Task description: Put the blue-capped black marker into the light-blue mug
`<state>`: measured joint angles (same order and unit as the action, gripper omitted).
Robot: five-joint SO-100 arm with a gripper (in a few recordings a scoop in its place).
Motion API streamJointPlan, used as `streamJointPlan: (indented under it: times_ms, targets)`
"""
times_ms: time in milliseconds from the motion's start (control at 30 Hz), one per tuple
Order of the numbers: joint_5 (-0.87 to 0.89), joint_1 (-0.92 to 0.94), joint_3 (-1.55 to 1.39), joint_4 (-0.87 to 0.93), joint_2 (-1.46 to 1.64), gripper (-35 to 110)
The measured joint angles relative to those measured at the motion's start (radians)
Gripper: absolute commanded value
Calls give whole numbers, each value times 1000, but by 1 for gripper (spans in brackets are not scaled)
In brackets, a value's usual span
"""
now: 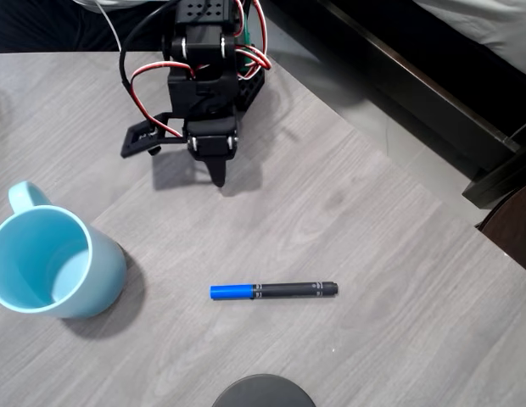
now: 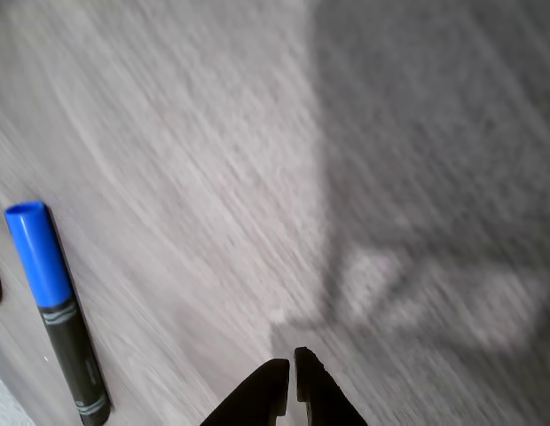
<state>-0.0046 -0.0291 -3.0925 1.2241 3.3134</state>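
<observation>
Marker (image 1: 273, 291) lies flat on the table (image 1: 373, 254), well right of the mug (image 1: 51, 263), cap toward it. My gripper (image 2: 291, 368) is clenched, empty, hanging well short of the marker. I judge it light, stiff, smooth, prone to roll; I'd pinch the barrel mid-length.

wrist view: table grain (image 2: 213, 177) smeared by blur — marker (image 2: 58, 311) cut off by bottom edge left of the gripper (image 2: 289, 368), far end unseen. overhead view: dark round obj (image 1: 265, 391) below the marker, cropped at bottom edge — can't tell what.
</observation>
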Motion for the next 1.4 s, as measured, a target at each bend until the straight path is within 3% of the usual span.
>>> streamJointPlan:
  times_ms: [333, 500, 667, 1033, 1200, 1400]
  targets:
    - [0, -31, 0, 0, 0, 0]
    - [-6, -130, 0, 0, 0, 1]
    - [-235, -196, 0, -29, 0, 0]
    - [-241, -32, 26, -118, 0, 0]
    - [-242, -31, 230, -146, -98, 0]
    - [-166, -74, 750, -72, -680, 0]
